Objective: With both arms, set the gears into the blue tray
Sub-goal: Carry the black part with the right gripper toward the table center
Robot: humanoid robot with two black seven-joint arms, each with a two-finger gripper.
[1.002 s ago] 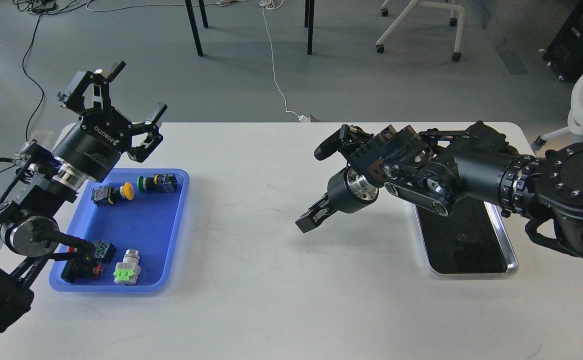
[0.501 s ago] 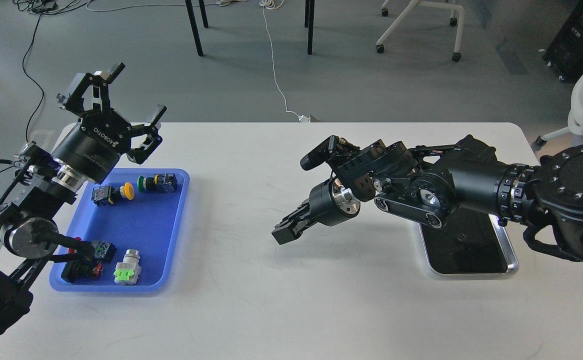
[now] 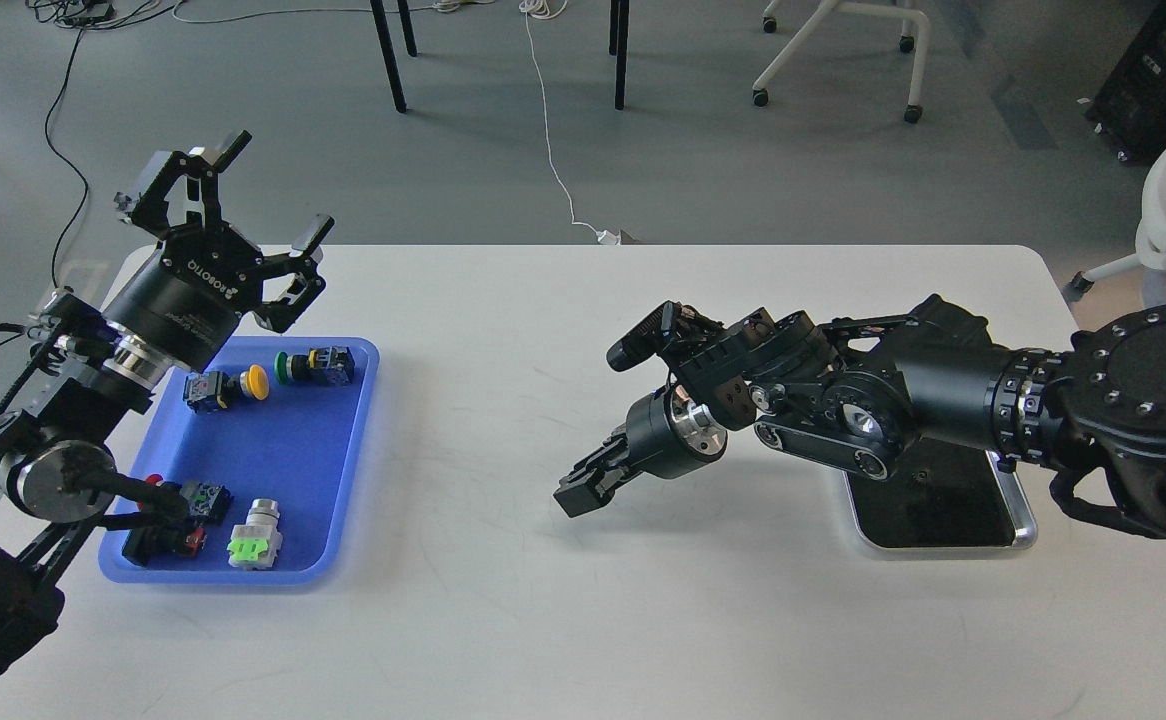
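Your right claw [image 3: 583,492] is hovering mid-frame over the desk [image 3: 543,620], clenched; can't tell if it's carrying a gear. Left claw [image 3: 243,195] is released, upper left. Next: reaching the blue tray [image 3: 283,470], lower left.

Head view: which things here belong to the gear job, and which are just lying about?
Job: blue tray; left end effector, open; right end effector; gears in the blue tray.
Lying about: steel tray under the right arm; floor cable.
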